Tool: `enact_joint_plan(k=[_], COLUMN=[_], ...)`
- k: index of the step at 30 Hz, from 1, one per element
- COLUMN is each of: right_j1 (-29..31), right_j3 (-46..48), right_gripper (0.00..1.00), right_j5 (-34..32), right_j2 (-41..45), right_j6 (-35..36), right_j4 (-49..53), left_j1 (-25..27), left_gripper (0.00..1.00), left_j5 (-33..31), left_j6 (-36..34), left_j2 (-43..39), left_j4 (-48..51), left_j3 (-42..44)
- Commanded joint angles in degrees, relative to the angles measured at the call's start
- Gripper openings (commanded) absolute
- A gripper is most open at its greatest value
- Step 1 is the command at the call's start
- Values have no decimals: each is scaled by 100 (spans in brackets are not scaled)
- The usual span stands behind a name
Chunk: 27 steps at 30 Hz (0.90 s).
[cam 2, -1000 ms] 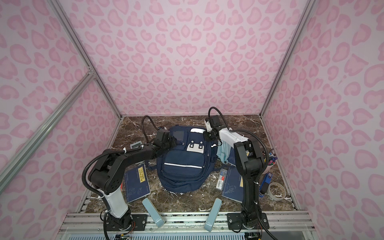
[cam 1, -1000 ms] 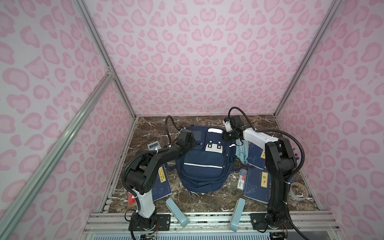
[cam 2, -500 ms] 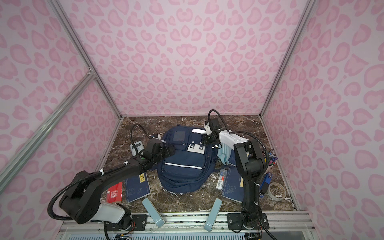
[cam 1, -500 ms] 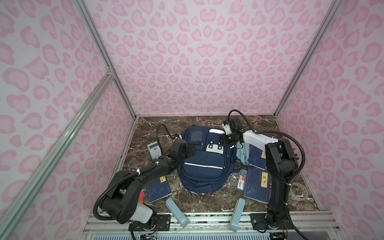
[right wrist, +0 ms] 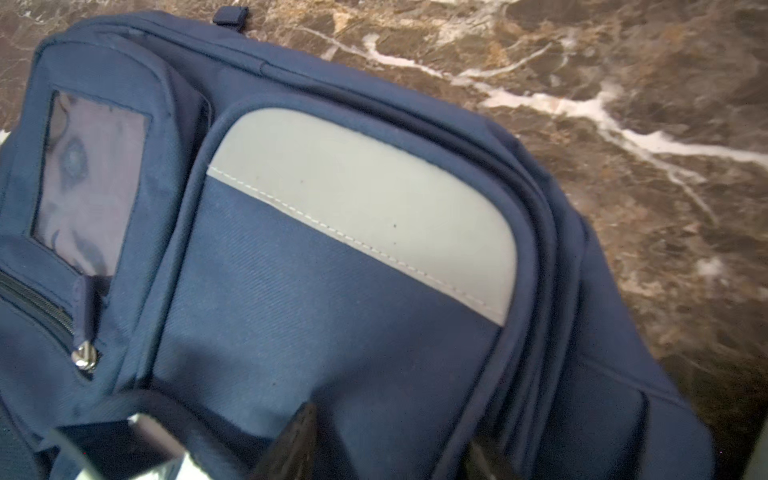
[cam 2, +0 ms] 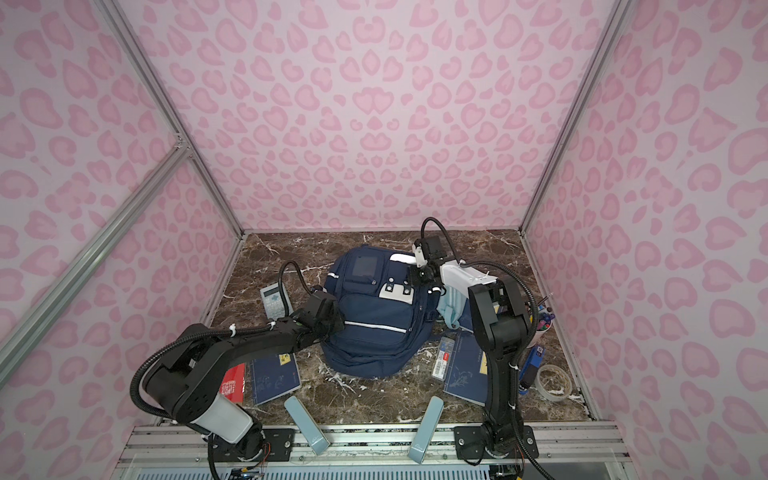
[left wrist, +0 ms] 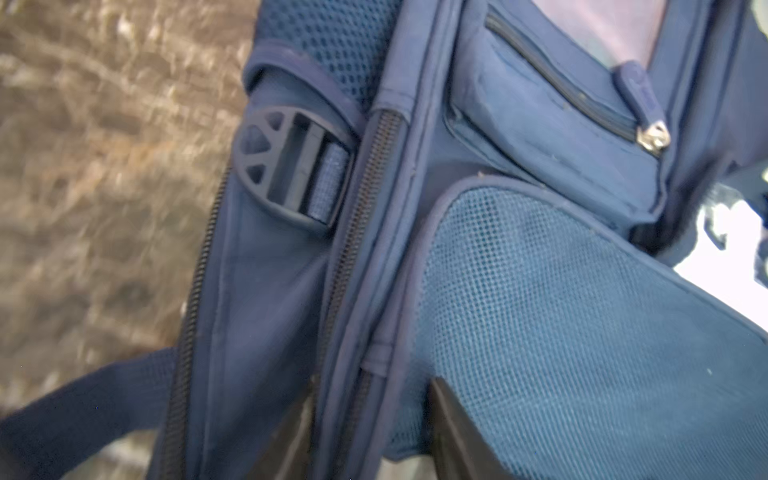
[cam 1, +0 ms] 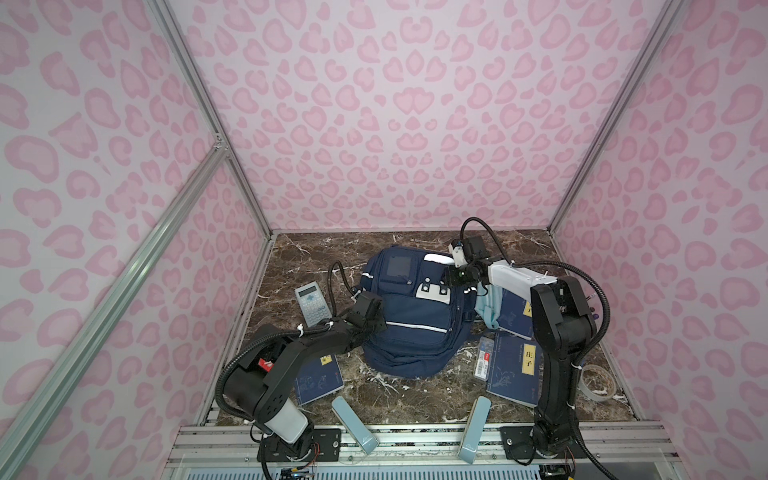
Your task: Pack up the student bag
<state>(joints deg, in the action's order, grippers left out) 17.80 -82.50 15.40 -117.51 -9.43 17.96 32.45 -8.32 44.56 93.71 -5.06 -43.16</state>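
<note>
Student bag (cam 1: 409, 328): navy backpack, lying front-up near the centre of the marble table (cam 1: 399, 390), top end towards 12 o'clock. All zips in view look closed.

Left gripper (cam 1: 377, 323): at the bag's 9 o'clock flank. In the left wrist view its fingers (left wrist: 451, 432) straddle the side zipper seam (left wrist: 365, 199), just past the strap buckle (left wrist: 286, 174). The gap is narrow and filled with fabric; I cannot tell whether it is clamped.

Right gripper (cam 1: 451, 276): at the bag's 1 o'clock corner. Its fingers (right wrist: 293, 440) stand partway apart on the front pocket below the grey panel (right wrist: 365, 195). Whether they pinch cloth, I cannot tell.

Loose items: calculator (cam 1: 312, 303) at 10 o'clock, one blue notebook (cam 1: 318, 380) at 7 o'clock, another (cam 1: 515, 374) at 4 o'clock, light-blue pouch (cam 1: 490, 309) at 3 o'clock.

Judgement: this is the opening step, and nothing looks packed yet.

The next move calls for the left gripper to grip the bag's left side and turn the bag clockwise on the table. No main-compartment pull shows in either wrist view.
</note>
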Motion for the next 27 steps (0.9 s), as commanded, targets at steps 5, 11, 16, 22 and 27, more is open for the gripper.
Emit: enact_joint_plan(k=[5,11,16,22,27], right_j1=[30,12,239,609,720], right_j3=[-9,301,654,1288,1148], right_gripper=[46,46,50,58,65], right_j5=[359,272,411,294,193], right_j2=[-193,-27,146,784,1144], right_j6=[3,-252,-392,-722,-550], right_j4=[798,712,542,197,539], left_j1=[-493,-777,-1080,-1337,-1359], left_gripper=[23,7,8,15,23], left_j5=[246,405,471,848,791], left_j6=[-248,-497,-571,-762,-809], left_j2=[807,1526,1966,2562,2302], left_j4=[-158,233,467,757,818], left_j3=[-1051,-2262,-3038,-3997,-4033])
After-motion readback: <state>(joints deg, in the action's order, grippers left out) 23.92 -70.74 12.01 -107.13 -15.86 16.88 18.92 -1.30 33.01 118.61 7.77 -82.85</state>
